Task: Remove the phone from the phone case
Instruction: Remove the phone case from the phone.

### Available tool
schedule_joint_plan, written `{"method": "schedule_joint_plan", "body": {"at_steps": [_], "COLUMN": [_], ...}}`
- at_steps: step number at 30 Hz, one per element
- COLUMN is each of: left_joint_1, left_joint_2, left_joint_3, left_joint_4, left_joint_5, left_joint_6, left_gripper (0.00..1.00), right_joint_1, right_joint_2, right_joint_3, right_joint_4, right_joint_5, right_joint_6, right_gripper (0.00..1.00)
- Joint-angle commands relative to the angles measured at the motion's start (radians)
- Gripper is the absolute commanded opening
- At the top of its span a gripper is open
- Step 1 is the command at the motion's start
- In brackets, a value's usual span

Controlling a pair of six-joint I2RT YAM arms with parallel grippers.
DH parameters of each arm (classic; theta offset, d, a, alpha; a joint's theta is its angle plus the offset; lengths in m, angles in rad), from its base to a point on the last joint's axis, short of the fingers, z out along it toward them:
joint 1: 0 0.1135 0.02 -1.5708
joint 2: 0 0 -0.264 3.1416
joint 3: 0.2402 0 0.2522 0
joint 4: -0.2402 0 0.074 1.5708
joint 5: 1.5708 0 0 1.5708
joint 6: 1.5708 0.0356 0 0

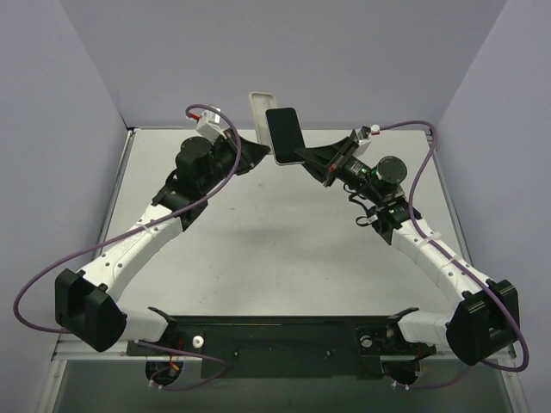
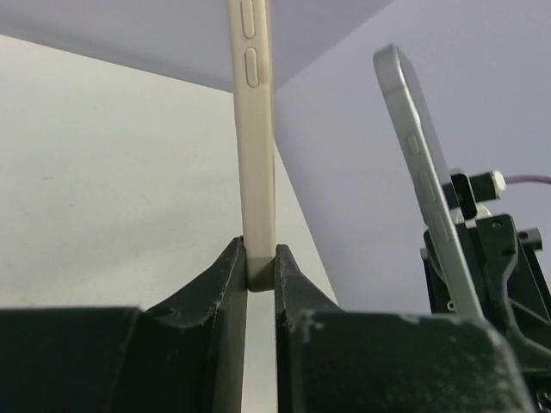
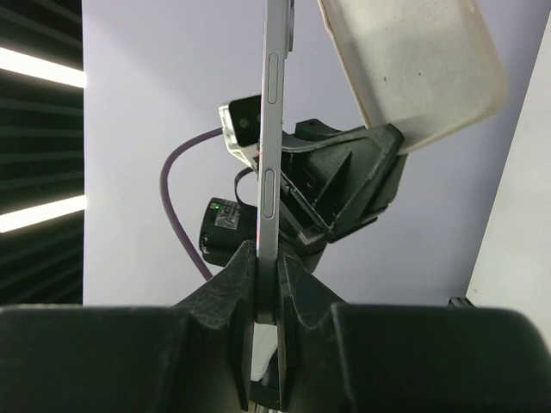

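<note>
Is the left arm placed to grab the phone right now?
Probably not: the left end effector is shut on the phone case. The phone is close and unobstructed, but held by the right end effector.

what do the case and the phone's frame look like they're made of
Phone case: probably silicone or soft plastic, matte off-white, slightly translucent, with moulded button bumps on its edge. Phone: frame looks like metal, a smooth satin silver band with separate side buttons; the dark face is likely glossy glass.
</note>
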Motion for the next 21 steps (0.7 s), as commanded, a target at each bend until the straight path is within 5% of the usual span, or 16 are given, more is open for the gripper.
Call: {"method": "schedule_joint_plan", "body": {"at_steps": [1,12,21], "left_joint_1": [0.005,0.089,0.528], "left_joint_2": [-0.027,-0.116,-0.092], "left_joint_3": [0.116,-0.024,-0.179], "left_joint_4": [-0.223,-0.337,-0.289], "left_joint_5": [-0.16,-0.242,-0.01], "left_joint_6": [0.05,0.09,0.07], "left_gripper": [0.0,0.0,0.0], "right_joint_1": [0.005,0.003,0.0], "right_joint_2": [-0.04,-0.078,-0.085], "right_joint_3": [0.012,0.015,0.023], "right_joint_4": [0.067,-0.122,-0.245], "right_joint_5": [-0.019,-0.017,-0.005], "right_joint_6": [-0.043,-0.186,-0.282], "right_gripper": [0.0,0.0,0.0]}}
